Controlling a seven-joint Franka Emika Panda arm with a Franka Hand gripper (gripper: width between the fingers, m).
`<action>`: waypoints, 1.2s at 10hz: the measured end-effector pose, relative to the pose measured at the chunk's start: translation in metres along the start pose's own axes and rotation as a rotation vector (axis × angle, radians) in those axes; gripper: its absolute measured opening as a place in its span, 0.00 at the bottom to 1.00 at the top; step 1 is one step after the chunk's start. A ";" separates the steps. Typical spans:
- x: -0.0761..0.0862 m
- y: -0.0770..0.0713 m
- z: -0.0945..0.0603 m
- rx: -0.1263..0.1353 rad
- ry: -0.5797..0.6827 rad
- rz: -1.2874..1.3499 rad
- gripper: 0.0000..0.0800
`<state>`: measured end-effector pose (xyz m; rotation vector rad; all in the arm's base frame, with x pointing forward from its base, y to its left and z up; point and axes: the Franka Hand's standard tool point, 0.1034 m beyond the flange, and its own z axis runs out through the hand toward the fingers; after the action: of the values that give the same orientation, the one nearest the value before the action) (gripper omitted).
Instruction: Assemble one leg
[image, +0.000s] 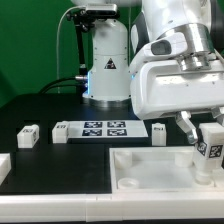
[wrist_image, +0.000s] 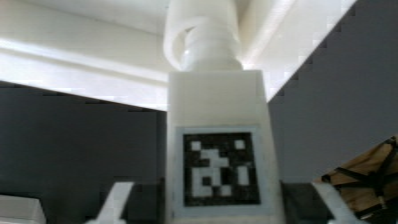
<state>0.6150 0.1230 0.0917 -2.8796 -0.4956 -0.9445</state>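
Gripped the leg (image: 211, 150) between clamped fingers (wrist_image: 118, 203), upright above the tray (image: 140, 160). Risked a skewed, jammed seating if lowered off-axis. Risked slip within the grip under side load.

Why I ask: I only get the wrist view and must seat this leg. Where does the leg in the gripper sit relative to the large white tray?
Observer: The leg is over the tray, at its end on the exterior view's right. I cannot tell whether it touches the tray.
Operator: Are other legs lying out there?
Observer: Yes, a spare leg lies on the dark table, to the exterior view's left of the marker board.
Operator: Only that one?
Observer: No, a second spare leg lies just off the board's other end, behind the tray.
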 end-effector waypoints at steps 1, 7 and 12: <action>-0.001 0.000 0.001 0.001 -0.002 0.000 0.36; -0.010 -0.002 0.006 0.005 -0.019 0.000 0.36; -0.011 -0.002 0.007 0.007 -0.026 -0.001 0.73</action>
<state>0.6097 0.1228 0.0793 -2.8894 -0.5020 -0.9053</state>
